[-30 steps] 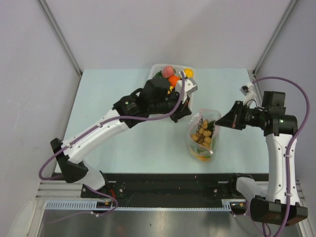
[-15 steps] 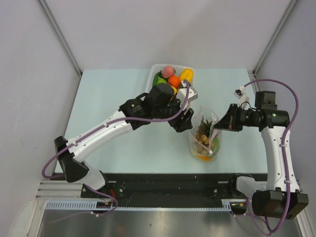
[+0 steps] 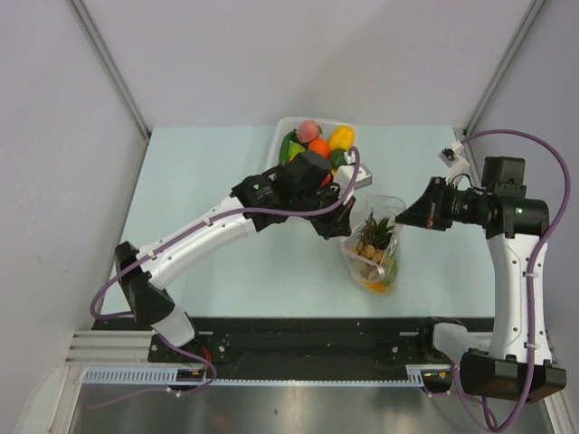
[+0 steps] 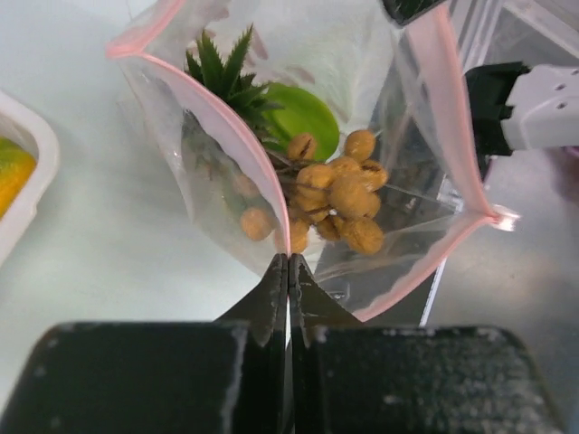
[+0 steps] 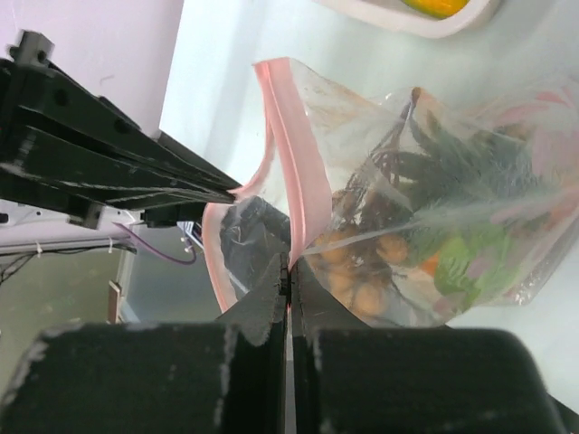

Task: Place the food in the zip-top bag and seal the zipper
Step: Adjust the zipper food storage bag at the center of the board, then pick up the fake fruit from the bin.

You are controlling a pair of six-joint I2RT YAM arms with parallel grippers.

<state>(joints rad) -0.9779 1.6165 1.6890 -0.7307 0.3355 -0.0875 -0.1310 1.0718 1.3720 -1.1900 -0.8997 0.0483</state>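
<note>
The zip-top bag (image 3: 373,246) stands with its mouth open between my two grippers. Inside it lie a brown bunch (image 4: 336,192), a green piece (image 4: 306,112) and the pineapple's green top (image 4: 223,69). My left gripper (image 3: 341,227) is shut on the left side of the pink zipper (image 4: 226,127), pinching the strip at its fingertips (image 4: 289,264). Opposite it, my right gripper (image 3: 403,220) is shut on the other side of the zipper (image 5: 294,154), with the bag (image 5: 425,226) hanging beyond its jaws. More food sits in the tray: a pink-red piece (image 3: 308,129), an orange one (image 3: 318,147) and a yellow one (image 3: 341,137).
The white tray (image 3: 282,128) stands at the back of the table, just behind the left arm's wrist; its rim (image 4: 20,172) shows at the left of the left wrist view. The black base rail (image 3: 317,339) runs along the near edge.
My left gripper came from the tray side to the bag, opened, and shut on the left rim of the bag's mouth. The right gripper kept its hold and shifted slightly.
</note>
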